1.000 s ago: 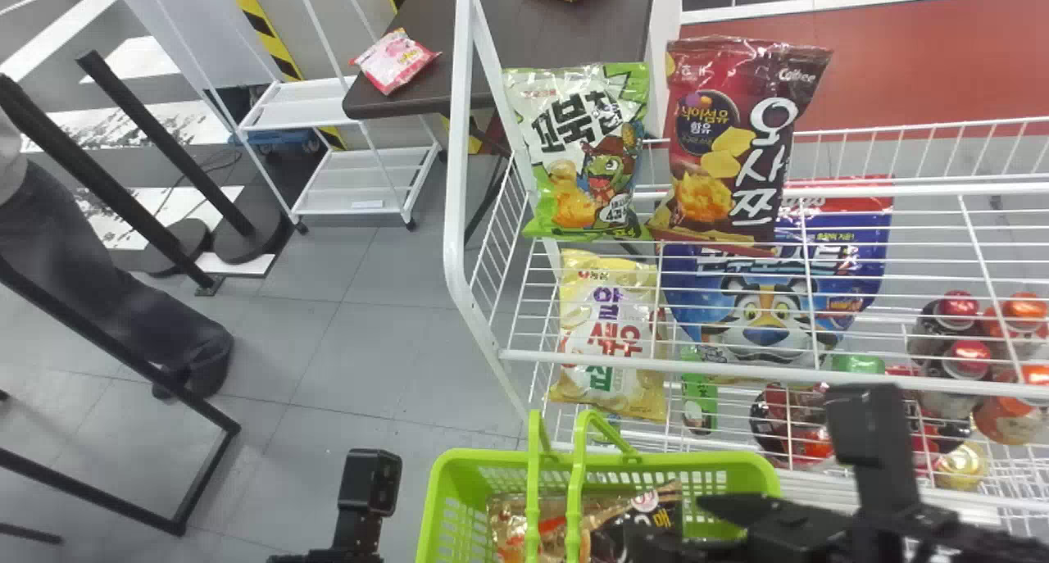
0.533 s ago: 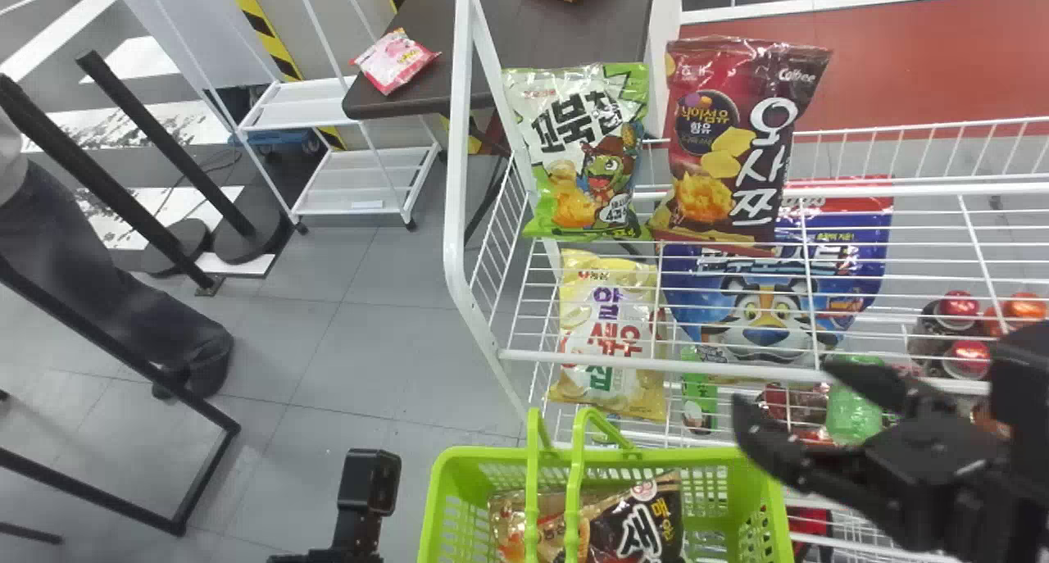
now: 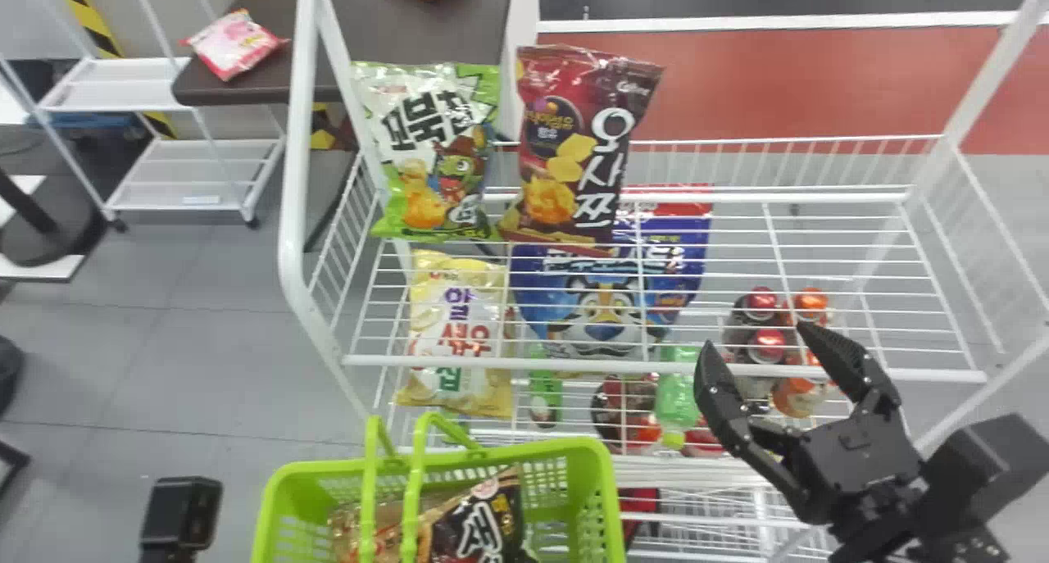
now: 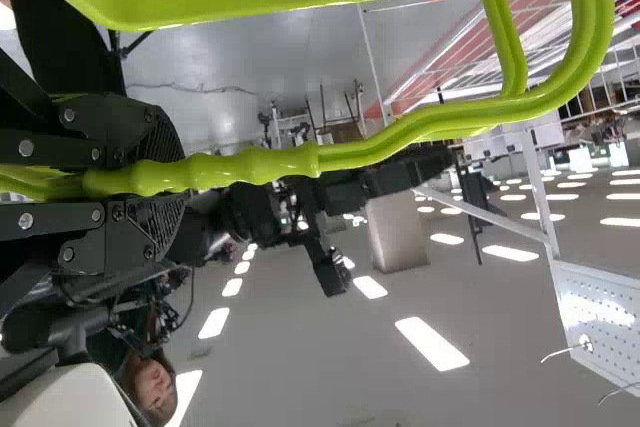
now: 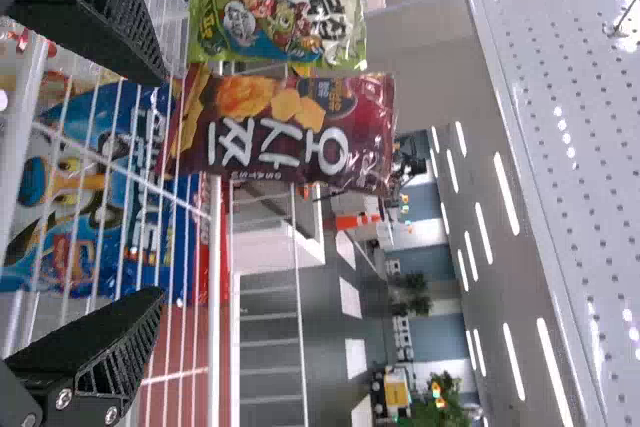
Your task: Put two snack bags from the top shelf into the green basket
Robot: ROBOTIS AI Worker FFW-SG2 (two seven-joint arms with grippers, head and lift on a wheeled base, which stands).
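**Your right gripper [image 3: 758, 346] hung spread wide, two bags up for grabs!**

There they stood, upright on the top shelf [image 3: 664, 368], toward its back left corner: the green-and-white bag [image 3: 434, 153] nearest the left end, the dark red bag [image 3: 578, 149] right beside it. Your right gripper was by the front edge, over to the right of both. And your left gripper [image 4: 165, 182] had its fingers closed around the handles [image 4: 380, 147] of the green basket [image 3: 602, 497], below the shelf's front left corner, a dark snack bag [image 3: 492, 522] already inside.

Light stuff, you'd have judged: puffed pillows of slick, crinkly film, brittle chips within. The red one looked the easier first pick, and your best hold was across its middle, side to side, with a gentle squeeze. Too hard and it could have crushed; too near an edge, slid or knocked its neighbour.
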